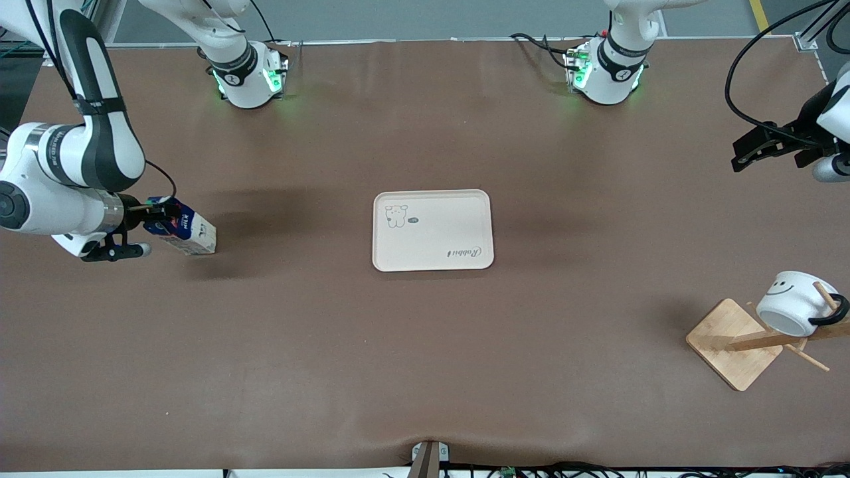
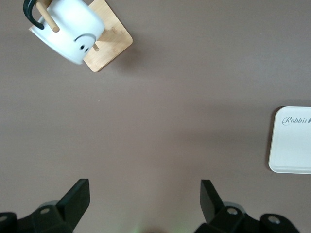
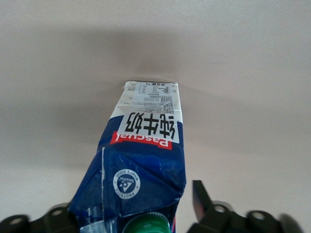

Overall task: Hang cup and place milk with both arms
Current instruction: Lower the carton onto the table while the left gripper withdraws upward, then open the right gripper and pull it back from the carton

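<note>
One milk (image 1: 186, 231) carton sits tilted near the worktop's (image 1: 425, 345) right-arm edge, its blue top between the right gripper's (image 1: 154, 219) opening jaws. One cup (image 1: 795, 303) hangs on the rack (image 1: 744, 342) by the left-arm edge; the left gripper (image 2: 145, 196) hovers there, jaws spread.

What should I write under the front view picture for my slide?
Right gripper releases the milk beside the tray; cup hangs on its rack.

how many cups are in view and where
1. The cup hangs by its handle on a peg of the wooden rack at the left arm's end of the table, nearer the front camera than the tray. None seems hidden.
</note>
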Robot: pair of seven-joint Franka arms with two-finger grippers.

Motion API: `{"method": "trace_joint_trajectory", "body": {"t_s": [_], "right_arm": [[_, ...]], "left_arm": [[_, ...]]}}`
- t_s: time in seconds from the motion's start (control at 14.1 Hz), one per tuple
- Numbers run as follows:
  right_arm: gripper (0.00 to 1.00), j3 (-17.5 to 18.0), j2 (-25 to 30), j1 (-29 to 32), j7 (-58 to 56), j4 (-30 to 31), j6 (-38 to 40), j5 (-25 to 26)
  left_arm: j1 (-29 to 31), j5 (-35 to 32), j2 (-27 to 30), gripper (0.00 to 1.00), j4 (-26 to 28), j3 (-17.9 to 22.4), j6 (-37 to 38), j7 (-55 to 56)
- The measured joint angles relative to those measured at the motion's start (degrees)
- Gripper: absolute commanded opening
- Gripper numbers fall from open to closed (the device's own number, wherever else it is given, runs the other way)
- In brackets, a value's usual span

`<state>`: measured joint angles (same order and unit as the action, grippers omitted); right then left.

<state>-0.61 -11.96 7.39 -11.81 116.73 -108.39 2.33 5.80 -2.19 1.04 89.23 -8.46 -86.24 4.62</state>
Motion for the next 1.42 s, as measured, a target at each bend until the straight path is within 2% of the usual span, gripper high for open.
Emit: {"method": "trace_joint_trajectory", "body": {"t_s": [0.43,0.71,1.14,1.42], "right_arm": [[1.0,0.05,0.0,0.0,0.0,-0.14,0.6,0.0],[1.0,0.16,0.03,0.0,0.0,-3.62,3.94,-0.03],[1.0,0.57,0.07,-0.27,-0.05,-16.51,10.48,-5.91],[1.0,0.76,-1.1,-2.17,-0.03,-33.34,21.49,-6.11]], "left_arm": [[0.04,0.0,-0.34,1.0,-0.01,0.23,-0.04,0.0],[0.02,0.0,-0.16,1.0,-0.08,0.23,-0.02,0.04],[0.03,0.0,0.05,1.0,-0.07,0.31,0.03,0.32],[0.03,0.0,0.53,1.0,-0.06,0.32,0.01,0.75]]}}
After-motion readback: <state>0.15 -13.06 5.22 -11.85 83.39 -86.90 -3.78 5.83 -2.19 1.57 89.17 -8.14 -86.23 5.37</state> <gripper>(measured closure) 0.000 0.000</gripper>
